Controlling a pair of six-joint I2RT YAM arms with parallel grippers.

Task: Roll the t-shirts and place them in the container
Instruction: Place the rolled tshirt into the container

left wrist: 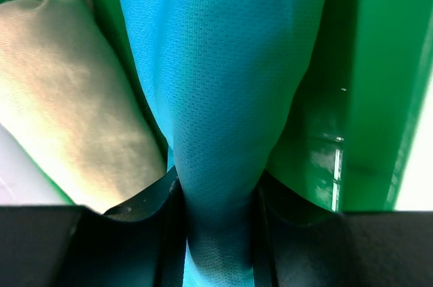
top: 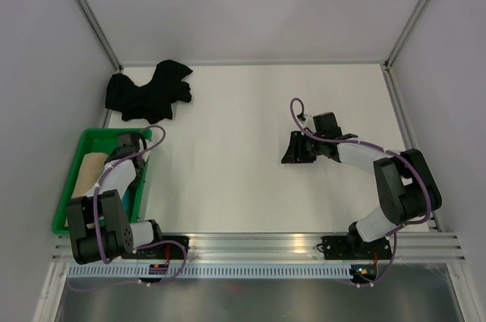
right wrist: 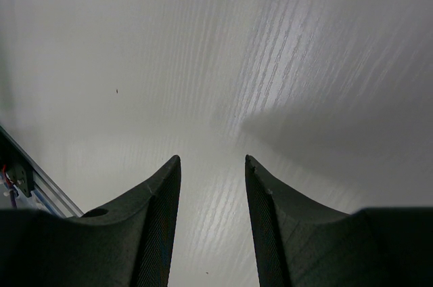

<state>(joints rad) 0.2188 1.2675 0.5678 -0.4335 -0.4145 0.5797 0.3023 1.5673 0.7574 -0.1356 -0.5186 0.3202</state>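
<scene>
Teal t-shirt (left wrist: 223,97) — clenched in my left gripper (left wrist: 216,195) — may unroll on release, crowded by the tan t-shirt (left wrist: 74,118) beside my jaws.

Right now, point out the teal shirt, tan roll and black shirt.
teal shirt (left wrist: 223,84): left wrist view, middle of the fabric.
tan roll (left wrist: 74,111): left wrist view, its side.
black shirt (top: 144,94): top view, heap's middle.

Both arms, the left arm (top: 102,227) at lower left and the right arm (top: 399,185) at lower right, have black joints and pale links. A thin purple cable (top: 293,109) runs along each. The right gripper (right wrist: 213,160) has matte black, curved fingers (right wrist: 155,233) with ribbed inner faces.
</scene>
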